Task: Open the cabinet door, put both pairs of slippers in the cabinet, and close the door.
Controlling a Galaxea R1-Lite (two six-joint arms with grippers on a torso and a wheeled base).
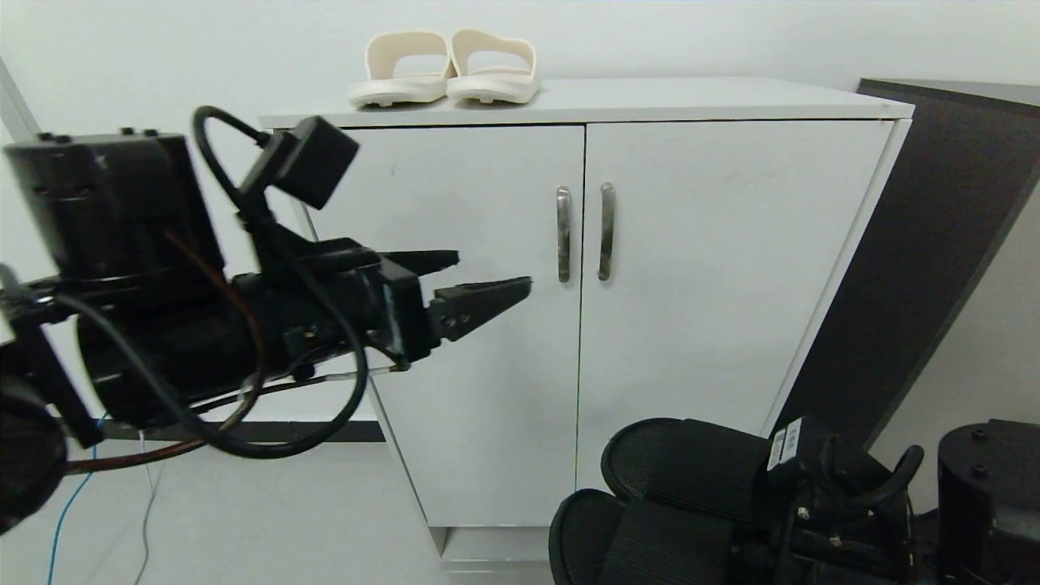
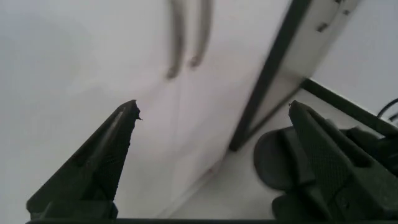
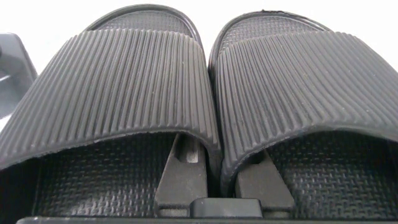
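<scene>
A: How far along is it?

B: Hardly begun, I'd say. The white 2-door cabinet (image 1: 731, 284) has both doors shut. The black left gripper (image 1: 491, 272) hangs in front of the cabinet's left door, jaws spread wide with nothing between them, tips just short of the left brushed-metal bar handle (image 1: 563, 234).

A: And the slippers?

B: The pair of cream rubber slippers (image 1: 445, 69) sits on the cabinet's top, above the left door and close to its front edge. The pair of black ribbed slippers (image 1: 674, 487) is low in front of the cabinet's right door, carried by the right gripper (image 3: 221, 171), whose fingers (image 3: 183, 174) reach under the straps and pinch the 2 together.

A: So what's left?

B: Opening a door, stowing 2 pairs, closing up.

A: Room to move?

B: Left of the cabinet, the floor looks open. The 2 handles flank the centre seam, so each door likely swings outward. The black pair probably blocks the right door's sweep. A dark upright panel (image 1: 934, 244) stands just beside the cabinet's right side.
</scene>
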